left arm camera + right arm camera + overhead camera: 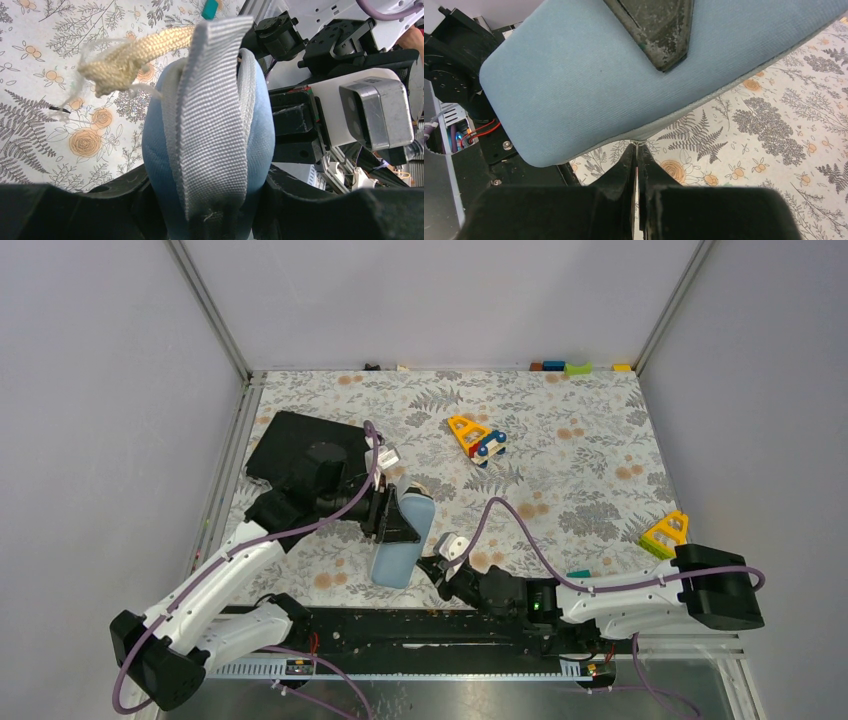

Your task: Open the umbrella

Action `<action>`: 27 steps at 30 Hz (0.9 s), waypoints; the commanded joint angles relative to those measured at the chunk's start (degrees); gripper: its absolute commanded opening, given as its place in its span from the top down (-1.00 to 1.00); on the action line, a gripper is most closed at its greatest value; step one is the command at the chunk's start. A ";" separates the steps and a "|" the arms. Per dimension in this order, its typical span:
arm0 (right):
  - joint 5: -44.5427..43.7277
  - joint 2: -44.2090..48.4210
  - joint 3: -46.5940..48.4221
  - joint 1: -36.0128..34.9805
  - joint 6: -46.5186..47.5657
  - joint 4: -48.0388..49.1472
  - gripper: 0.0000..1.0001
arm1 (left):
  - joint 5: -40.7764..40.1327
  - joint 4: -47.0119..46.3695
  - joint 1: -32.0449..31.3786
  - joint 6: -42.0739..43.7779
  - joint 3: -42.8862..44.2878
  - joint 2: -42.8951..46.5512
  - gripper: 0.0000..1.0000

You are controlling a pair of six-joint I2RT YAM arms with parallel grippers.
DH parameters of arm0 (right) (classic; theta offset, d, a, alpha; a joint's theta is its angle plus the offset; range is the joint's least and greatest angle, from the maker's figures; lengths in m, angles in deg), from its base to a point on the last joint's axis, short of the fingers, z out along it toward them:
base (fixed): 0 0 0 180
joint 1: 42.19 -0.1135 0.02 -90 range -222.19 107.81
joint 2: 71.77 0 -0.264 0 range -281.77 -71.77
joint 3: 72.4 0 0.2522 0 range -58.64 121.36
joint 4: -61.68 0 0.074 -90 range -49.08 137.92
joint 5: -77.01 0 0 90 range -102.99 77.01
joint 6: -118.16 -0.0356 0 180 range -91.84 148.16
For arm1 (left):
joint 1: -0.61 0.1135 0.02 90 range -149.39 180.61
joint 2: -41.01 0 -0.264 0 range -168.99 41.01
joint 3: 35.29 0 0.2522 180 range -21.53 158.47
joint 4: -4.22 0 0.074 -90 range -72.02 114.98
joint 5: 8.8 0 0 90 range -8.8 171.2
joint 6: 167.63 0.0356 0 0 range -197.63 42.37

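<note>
Only right wrist view shows right end effector (636, 150) seemingly closed; left end effector (206, 202) clamps sleeve (212, 120).

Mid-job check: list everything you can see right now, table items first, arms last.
Fabric sleeve: one, light blue with a grey webbing strap, front centre.
Woven cord: one, tan, frayed, at the sleeve's end.
Umbrella: no canopy or shaft showing; cannot tell if it is inside the sleeve.
Flat case: one, black, back left, partly under the left arm.
Toy vehicle: one, yellow, red and blue, back centre.
Triangle toy: one, yellow, right edge.
Small blocks: several, mixed colours, along the back edge.
Teal block: one, beside the right arm.
Tablecloth: one, floral.
Left gripper: black, shut on the sleeve.
Right gripper: black, shut, seemingly pinching the sleeve's lower seam.
</note>
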 commanded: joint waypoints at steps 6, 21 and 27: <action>2.13 -1.53 0.76 -3.42 -2.16 -2.52 1.00 | -4.21 -11.71 3.27 -0.33 1.32 2.71 1.00; 1.82 -4.20 0.93 -4.70 -4.39 0.85 1.00 | -3.95 -14.92 6.61 -3.08 0.16 4.04 1.00; 1.32 -5.29 1.18 -5.01 -5.88 2.47 1.00 | -3.28 -17.43 9.52 -5.30 -0.44 3.61 1.00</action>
